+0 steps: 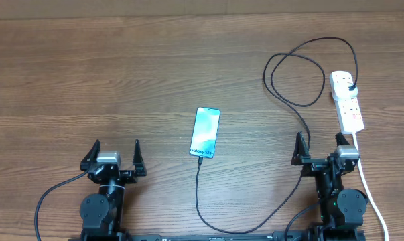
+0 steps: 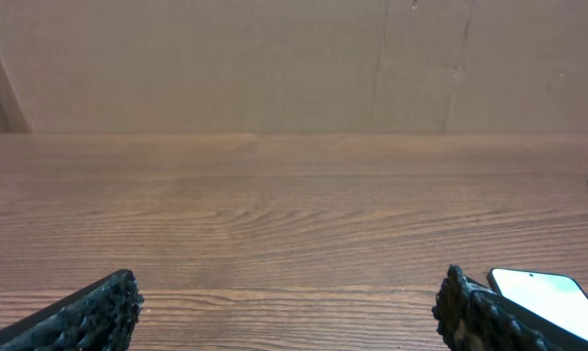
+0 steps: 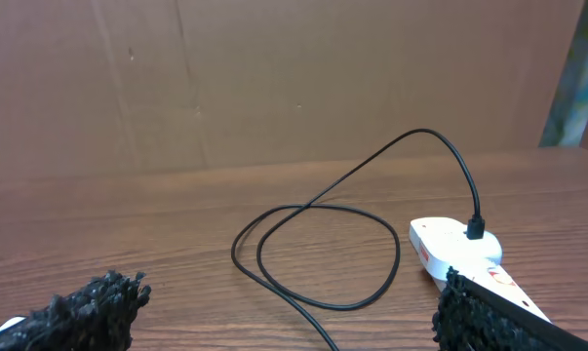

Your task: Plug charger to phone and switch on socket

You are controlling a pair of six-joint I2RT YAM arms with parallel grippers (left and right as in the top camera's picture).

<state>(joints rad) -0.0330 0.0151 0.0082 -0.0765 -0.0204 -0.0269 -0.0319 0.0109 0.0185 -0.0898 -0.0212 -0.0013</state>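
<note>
Phone [image 1: 205, 132] lies between left claw [image 1: 116, 146] and right claw [image 1: 318, 138], both raised, gaping.

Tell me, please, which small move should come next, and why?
Probably bring the left end effector, open and empty, toward the charger tip at the phone's near edge; whether it is seated cannot be told, and its plug already sits in the socket.
</note>
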